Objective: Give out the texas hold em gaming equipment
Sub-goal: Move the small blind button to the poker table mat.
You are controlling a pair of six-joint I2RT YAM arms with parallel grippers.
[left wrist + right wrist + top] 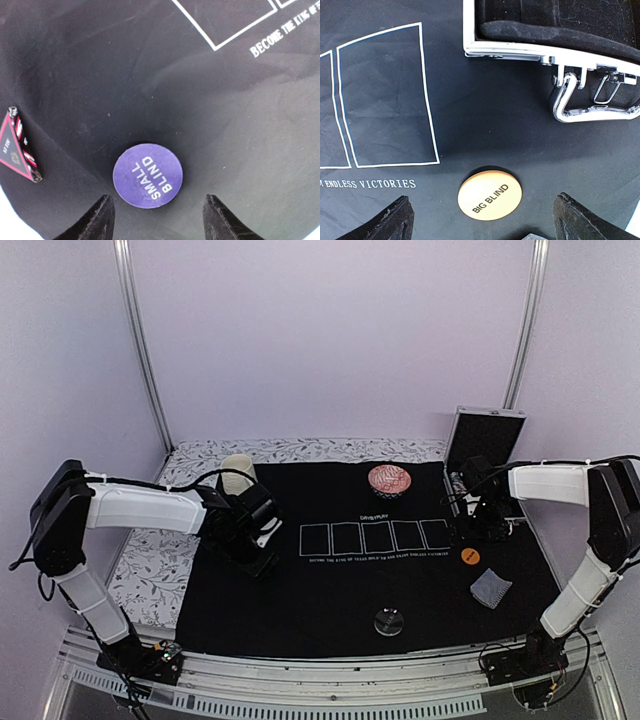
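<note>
Clear disc (389,621) lies nearest on black mat (330,600), with grey card pile (490,587) to its right. Beyond them, right gripper (482,210) is spread wide and empty, orange disc (490,195) flat on the mat between its fingers. Left gripper (157,207) is parted, straddling purple disc (147,175) without contact; triangle (17,147) lies off to one side. Farthest: red bowl (390,480), open case (485,440).

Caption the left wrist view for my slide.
Left gripper, open, over the purple SMALL BLIND disc on the black mat.
</note>
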